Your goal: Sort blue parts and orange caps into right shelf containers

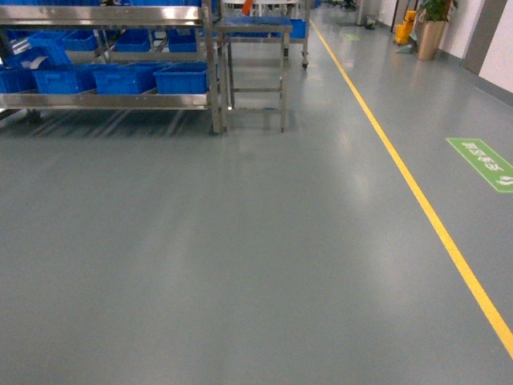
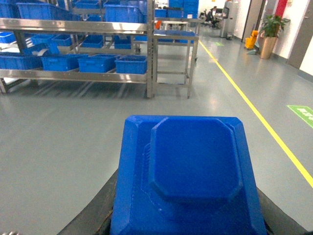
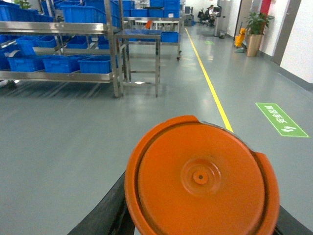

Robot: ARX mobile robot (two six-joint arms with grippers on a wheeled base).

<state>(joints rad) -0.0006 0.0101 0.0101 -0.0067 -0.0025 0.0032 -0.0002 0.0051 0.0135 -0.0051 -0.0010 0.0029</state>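
My left gripper (image 2: 188, 226) is shut on a blue part (image 2: 190, 166), a flat block with a raised eight-sided top, and its dark fingers (image 2: 90, 215) show on either side. An orange cap (image 3: 200, 178), round with a small centre hole, fills the right wrist view, with my right gripper (image 3: 195, 227) shut on it. Both are carried above the grey floor. Neither gripper shows in the head view. Bright-blue crates (image 1: 183, 78) sit in a row on a steel shelf rack (image 1: 104, 100) far ahead at the upper left. These blue crates (image 2: 131, 64) (image 3: 95, 64) also show in both wrist views.
A small steel table (image 1: 255, 30) stands just right of the rack. A yellow floor line (image 1: 417, 196) runs along the right, with a green floor sign (image 1: 483, 163) beyond it. A potted plant (image 1: 431, 32) stands at the far right wall. Grey floor lies between me and the rack.
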